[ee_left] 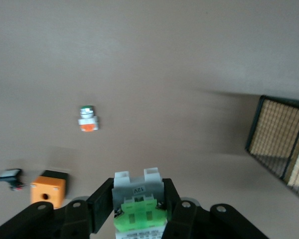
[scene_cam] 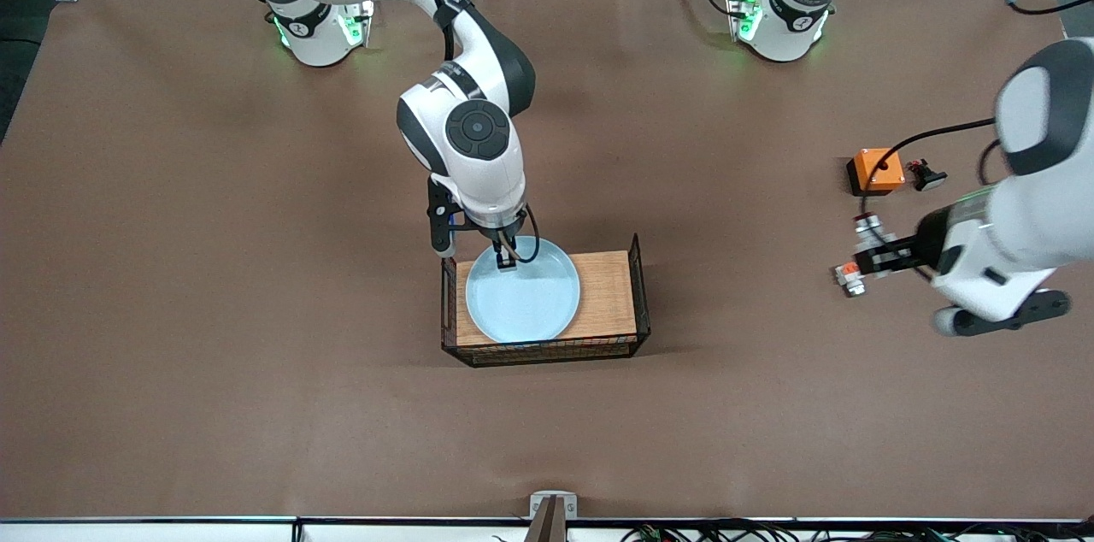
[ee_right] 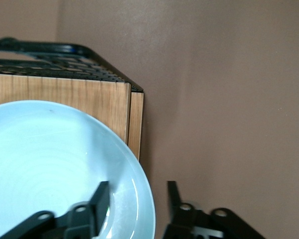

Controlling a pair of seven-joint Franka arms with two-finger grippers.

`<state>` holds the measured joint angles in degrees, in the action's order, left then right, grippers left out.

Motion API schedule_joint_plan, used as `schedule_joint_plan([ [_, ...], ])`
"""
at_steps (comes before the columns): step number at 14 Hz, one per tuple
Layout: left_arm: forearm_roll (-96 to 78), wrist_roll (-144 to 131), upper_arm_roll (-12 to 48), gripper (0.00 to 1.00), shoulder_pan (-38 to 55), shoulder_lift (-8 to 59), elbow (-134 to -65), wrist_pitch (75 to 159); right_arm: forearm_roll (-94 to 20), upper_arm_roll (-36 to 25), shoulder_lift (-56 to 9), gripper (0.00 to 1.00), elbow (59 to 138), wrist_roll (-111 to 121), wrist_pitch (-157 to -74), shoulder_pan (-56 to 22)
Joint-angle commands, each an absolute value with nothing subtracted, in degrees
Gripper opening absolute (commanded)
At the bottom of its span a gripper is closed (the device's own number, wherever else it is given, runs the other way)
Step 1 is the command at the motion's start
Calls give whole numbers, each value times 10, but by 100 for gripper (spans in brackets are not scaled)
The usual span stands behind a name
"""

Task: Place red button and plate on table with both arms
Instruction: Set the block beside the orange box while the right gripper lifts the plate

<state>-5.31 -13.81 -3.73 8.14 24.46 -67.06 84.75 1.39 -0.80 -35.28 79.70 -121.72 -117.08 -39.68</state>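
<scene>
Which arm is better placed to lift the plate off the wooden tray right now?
The right arm. Its pincer straddles the rim of the plate on the wooden tray, one finger inside, one outside. The left pincer is shut on the red button, over the table's left-arm end.

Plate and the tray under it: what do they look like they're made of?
The plate looks like glazed ceramic or smooth plastic: pale blue with soft glossy highlights along its raised rim; which of the two cannot be told. The tray has a wood-look base, light brown with visible grain lines, possibly laminate, and black wire-mesh ends that look like coated metal.
</scene>
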Motion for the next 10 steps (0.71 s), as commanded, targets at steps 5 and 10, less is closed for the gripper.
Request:
schedule_joint_plan([
  [5, 0, -77, -35, 0, 83, 66, -868, 877, 37, -13, -365, 18, 778, -1230, -1174, -405],
  [10, 9, -76, -28, 0, 86, -10, -1033, 986, 71, -12, -370, 1, 778, -1228, -1175, -415],
])
